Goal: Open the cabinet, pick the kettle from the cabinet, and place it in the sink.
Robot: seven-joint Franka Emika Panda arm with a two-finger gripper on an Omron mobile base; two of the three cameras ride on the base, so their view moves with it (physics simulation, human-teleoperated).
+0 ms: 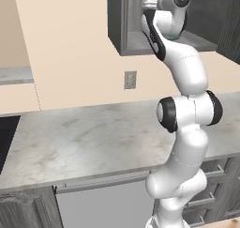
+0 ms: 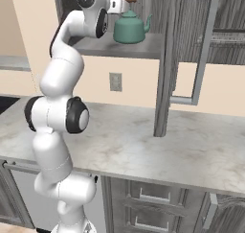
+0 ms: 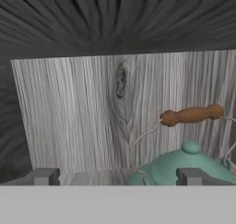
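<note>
The cabinet [image 2: 119, 46] stands open, its woodgrain door [image 2: 167, 59] swung out over the counter. On its grey shelf sits the teal kettle [image 2: 130, 29] with a reddish-brown handle [image 3: 191, 115]. My gripper [image 3: 117, 177] is open inside the cabinet [image 3: 92, 108]. Its fingertips [image 3: 44, 176] stand wide apart with nothing held between them, and the kettle [image 3: 184, 168] lies low and to the right, behind the right tip. From the right base, the hand [image 2: 118, 5] is just left of the kettle's handle. A black patch [image 1: 5, 138] at the counter's far left may be the sink; I cannot tell.
The open door's grey bar handle [image 2: 201, 50] juts out on the right. A wall outlet [image 1: 130, 79] sits under the cabinet [image 1: 117, 16]. The marble counter [image 1: 93, 138] runs wide below, over grey drawers [image 2: 153, 203] and a flat grey panel [image 1: 103, 203].
</note>
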